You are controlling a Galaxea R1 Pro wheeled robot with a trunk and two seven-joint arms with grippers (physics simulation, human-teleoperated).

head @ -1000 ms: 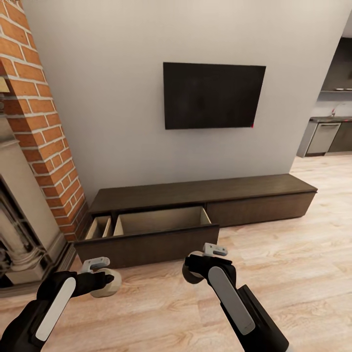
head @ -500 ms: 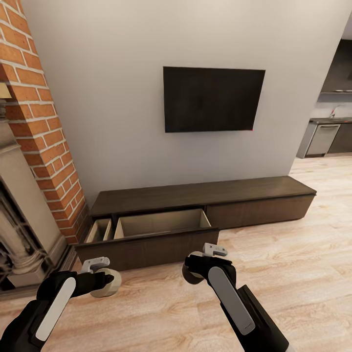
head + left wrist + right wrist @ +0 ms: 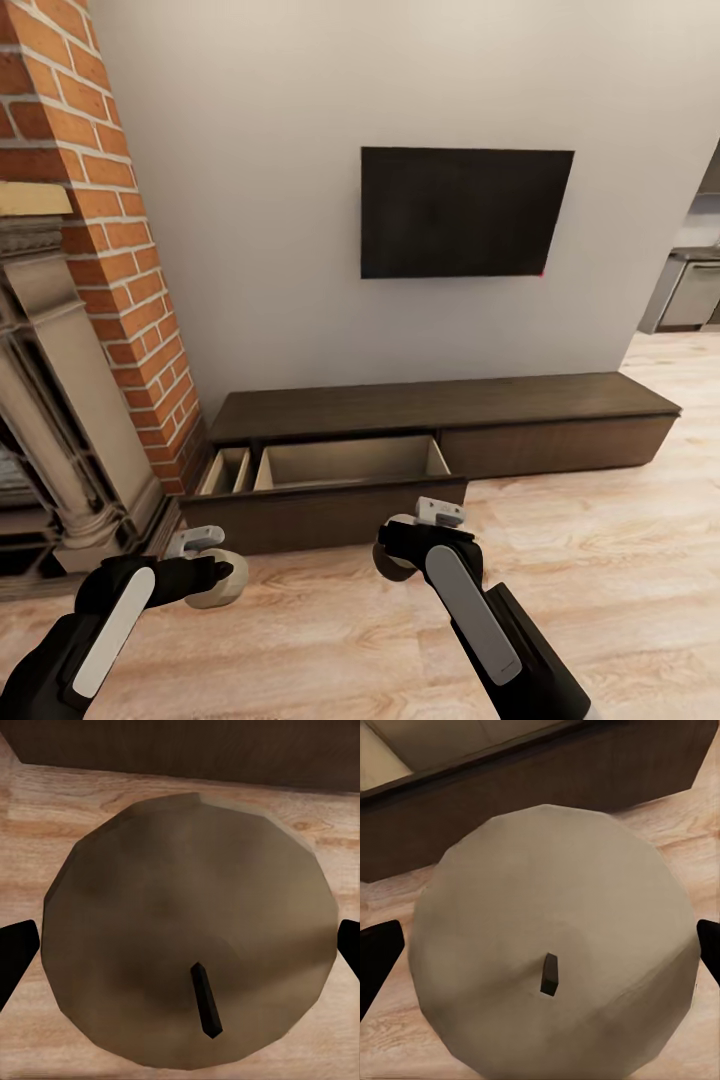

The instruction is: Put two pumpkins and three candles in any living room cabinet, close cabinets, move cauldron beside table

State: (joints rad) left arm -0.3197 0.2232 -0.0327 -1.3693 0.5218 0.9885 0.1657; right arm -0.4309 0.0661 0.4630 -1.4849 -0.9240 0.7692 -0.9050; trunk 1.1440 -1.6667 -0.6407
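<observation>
Camera swung left, each tool (image 3: 222,572) (image 3: 400,545) clenched round a candle (image 3: 187,945) (image 3: 555,945), facing open cabinet (image 3: 330,510)

— What sort of place is this?

— A home, the living room by the look of it. A flat black television (image 3: 466,212) hangs on a plain pale wall, and a long, low, dark brown cabinet (image 3: 440,440) runs along the floor under it, with drawers pulled open at one end.

— Anything else?

— A red brick chimney (image 3: 100,230) with a carved stone fireplace (image 3: 50,400) beside it, a light wooden plank floor (image 3: 620,560), and kitchen units (image 3: 690,295) through an opening at the far side.
</observation>
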